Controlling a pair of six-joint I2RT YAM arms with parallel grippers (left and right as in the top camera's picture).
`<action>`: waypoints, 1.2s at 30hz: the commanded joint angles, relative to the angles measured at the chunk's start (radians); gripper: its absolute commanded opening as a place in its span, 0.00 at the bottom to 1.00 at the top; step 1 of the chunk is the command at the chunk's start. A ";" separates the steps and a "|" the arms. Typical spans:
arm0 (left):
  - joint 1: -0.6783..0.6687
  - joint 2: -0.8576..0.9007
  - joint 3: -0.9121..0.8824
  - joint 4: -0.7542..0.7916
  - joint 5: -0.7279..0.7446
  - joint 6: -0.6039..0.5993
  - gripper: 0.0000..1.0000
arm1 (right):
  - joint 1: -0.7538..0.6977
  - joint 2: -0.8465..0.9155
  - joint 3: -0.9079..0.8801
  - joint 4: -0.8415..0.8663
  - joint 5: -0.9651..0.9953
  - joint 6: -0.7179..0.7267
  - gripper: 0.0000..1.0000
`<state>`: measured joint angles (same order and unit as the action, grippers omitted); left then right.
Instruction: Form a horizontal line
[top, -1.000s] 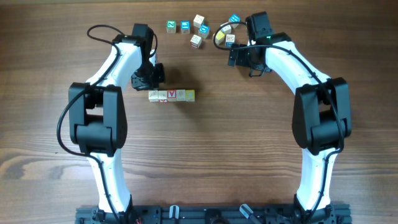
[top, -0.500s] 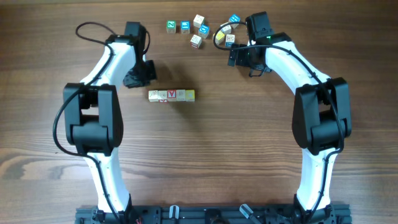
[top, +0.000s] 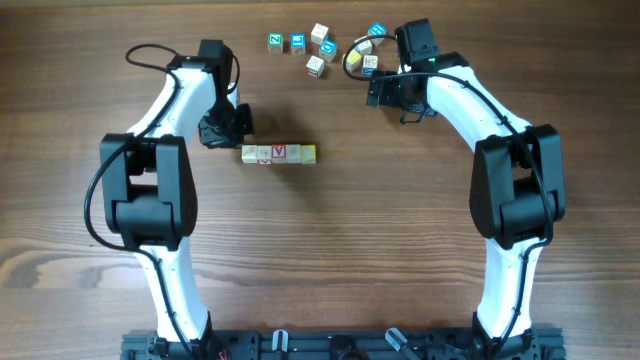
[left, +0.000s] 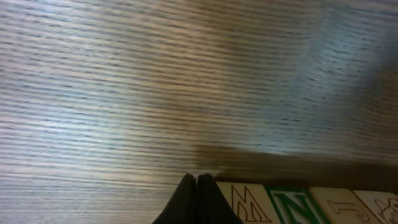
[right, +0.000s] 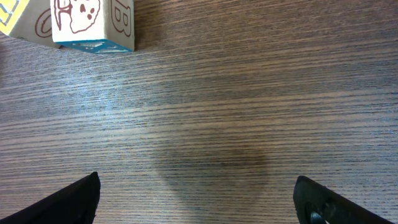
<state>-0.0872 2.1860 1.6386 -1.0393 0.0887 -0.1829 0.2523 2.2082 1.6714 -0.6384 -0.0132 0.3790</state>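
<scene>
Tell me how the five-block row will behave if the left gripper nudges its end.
The five-block row looks like separate rigid cubes, so it probably slides rather than rolls. An off-centre push from the left gripper could buckle the line.

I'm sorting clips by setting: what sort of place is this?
Probably a robotics lab bench: left arm and right arm mounted on a black rail, wooden table, lettered toy blocks laid out.
</scene>
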 joint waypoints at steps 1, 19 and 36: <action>-0.006 0.013 -0.004 0.007 0.022 0.027 0.05 | 0.002 -0.035 0.023 0.002 0.018 -0.012 1.00; 0.120 0.013 -0.004 0.214 -0.135 -0.034 1.00 | 0.002 -0.035 0.023 0.002 0.017 -0.013 1.00; 0.118 0.013 -0.004 0.214 -0.135 -0.034 1.00 | 0.002 -0.035 0.023 0.003 0.018 -0.011 0.99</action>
<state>0.0338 2.1860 1.6367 -0.8284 -0.0334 -0.2035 0.2523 2.2082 1.6714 -0.6384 -0.0132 0.3790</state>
